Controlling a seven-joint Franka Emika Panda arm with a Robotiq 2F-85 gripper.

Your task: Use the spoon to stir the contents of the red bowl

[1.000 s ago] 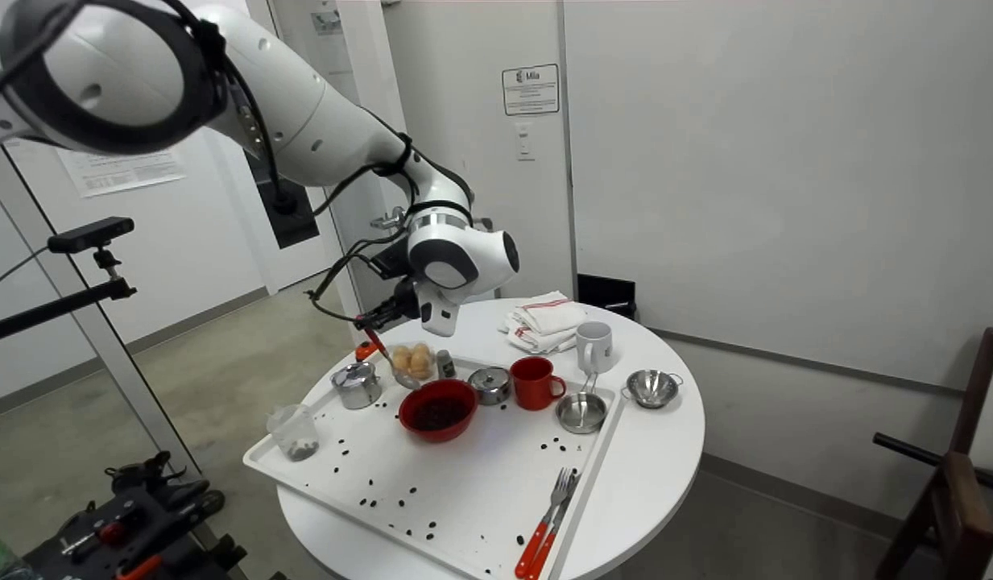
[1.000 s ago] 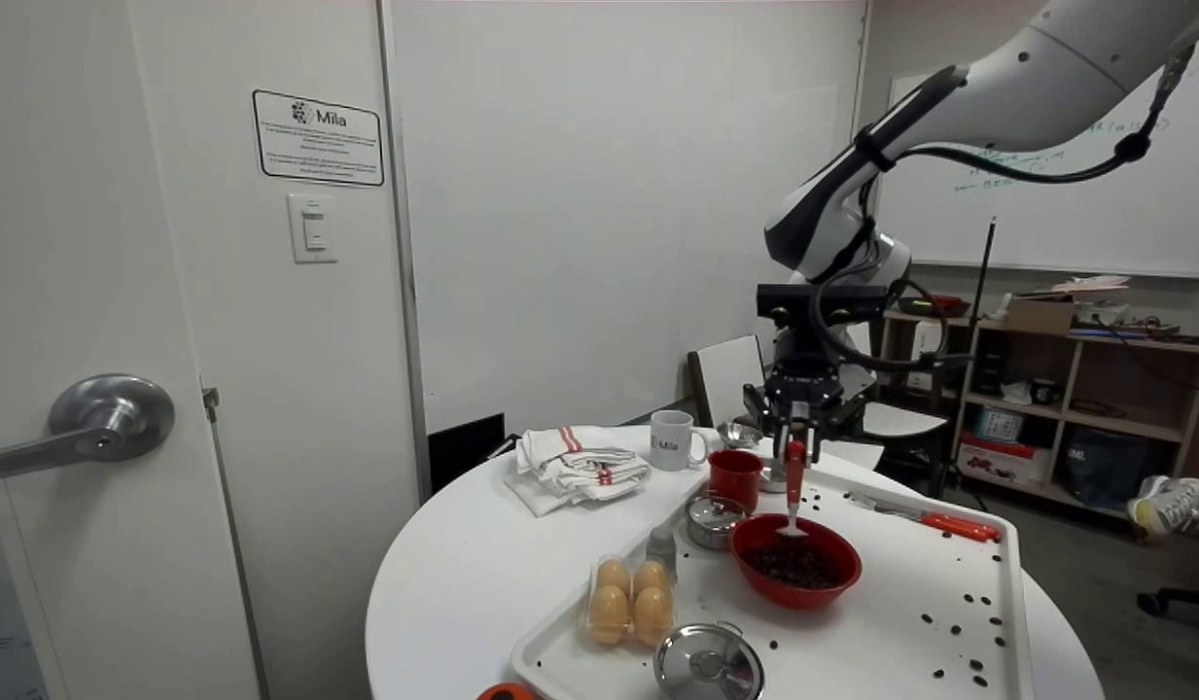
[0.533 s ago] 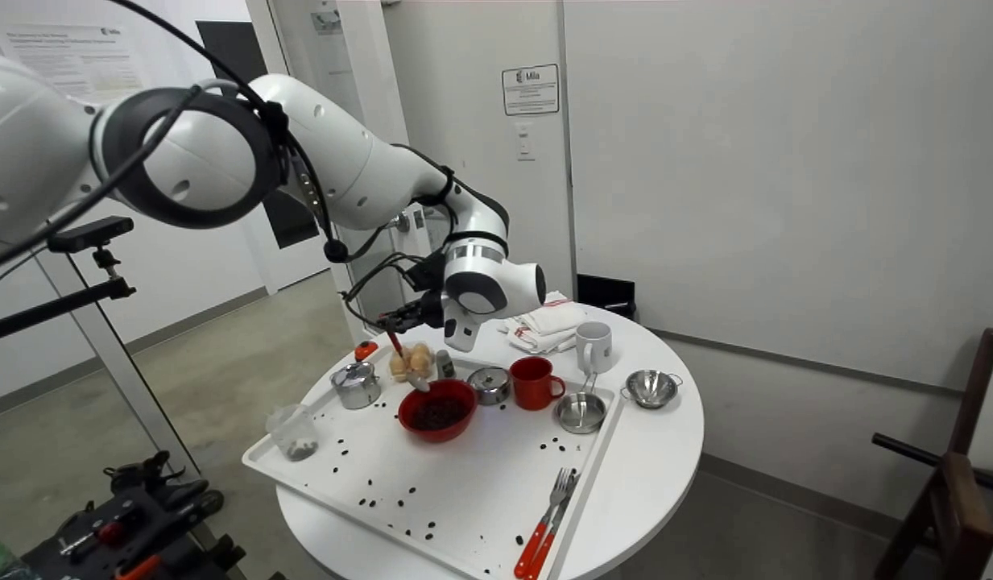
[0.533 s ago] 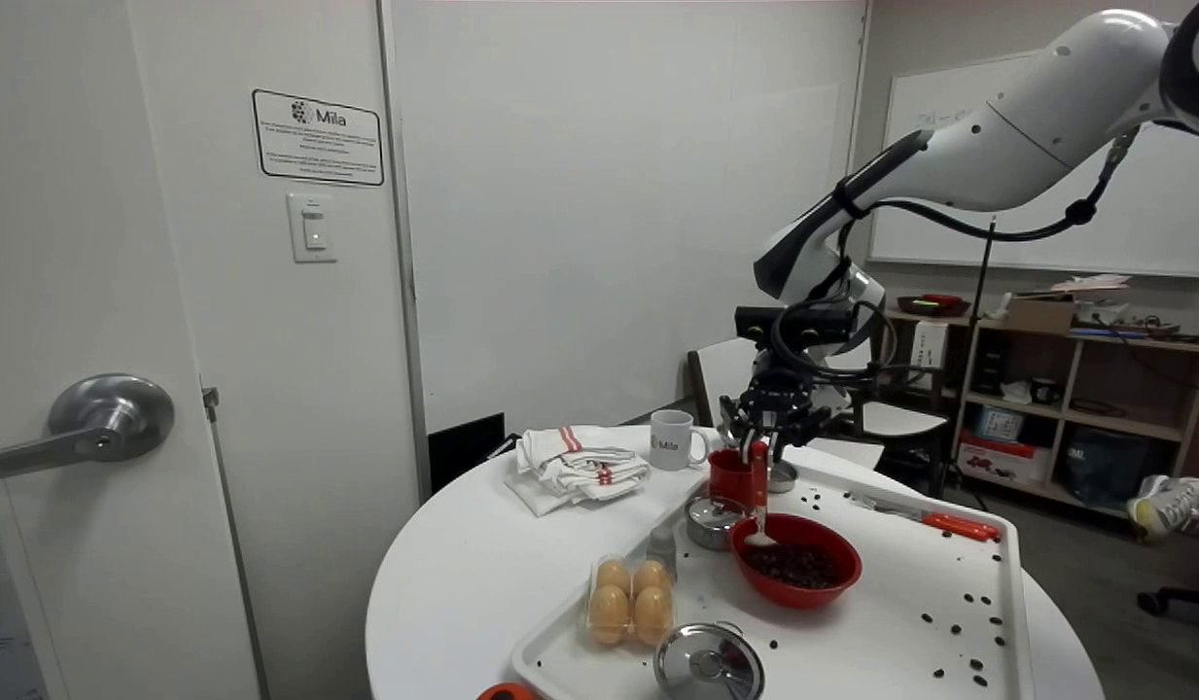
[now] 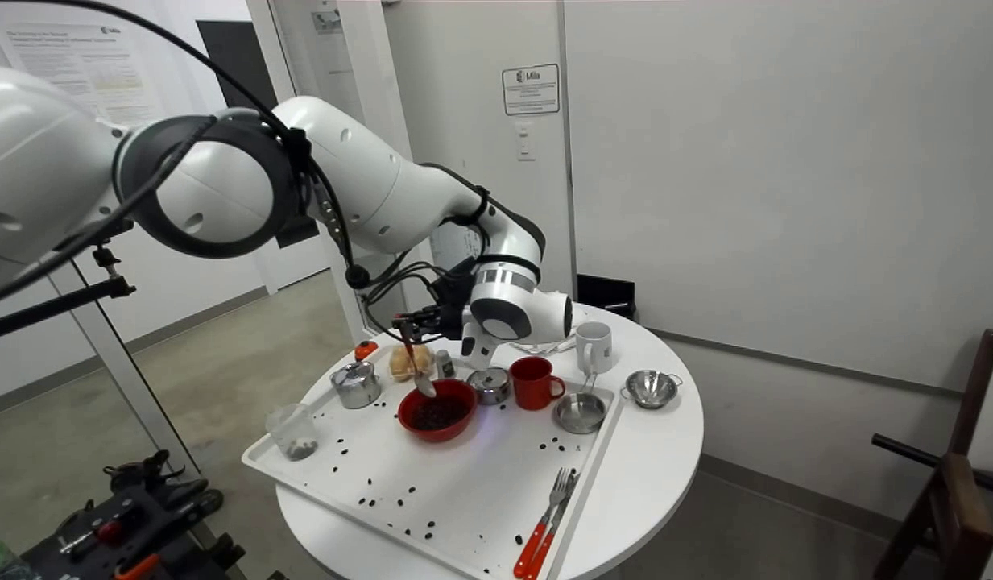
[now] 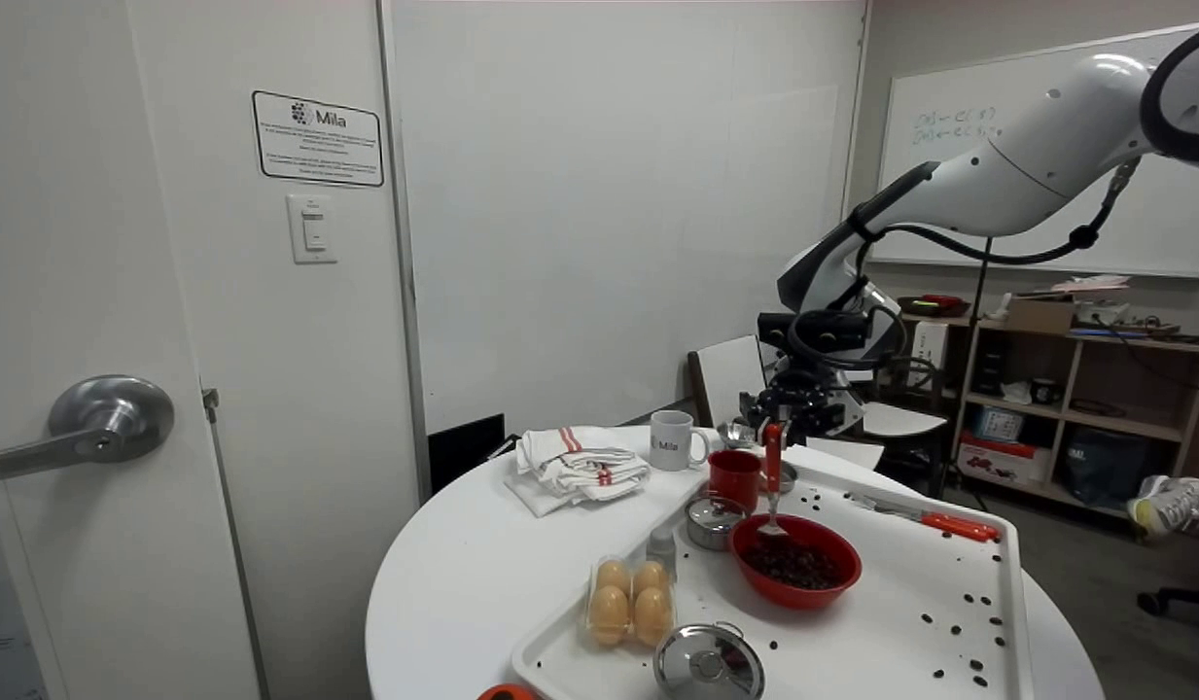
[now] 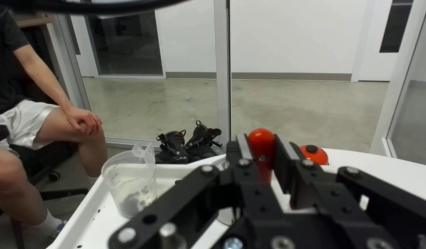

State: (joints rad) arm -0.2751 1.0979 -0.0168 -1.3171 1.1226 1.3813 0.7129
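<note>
My gripper is shut on the red handle end of the spoon in the wrist view. In both exterior views the spoon hangs steeply downward, its silver head at the rim of the red bowl. An exterior view shows the spoon's head overlapping the inside of the red bowl, at the edge of the dark beans. Whether it touches the beans or the rim I cannot tell. The bowl stands upright on the white tray.
Close around the bowl are a lidded silver pot, a shaker, eggs in a clear box and a red mug. Another lidded pot and a clear measuring jug stand nearby. Loose beans and red-handled cutlery lie on the tray.
The arm has moved sideways, and the gripper has carried the spoon with it. In an exterior view the spoon's head has shifted rightward onto the bowl's rim. The bowl has stayed put.
</note>
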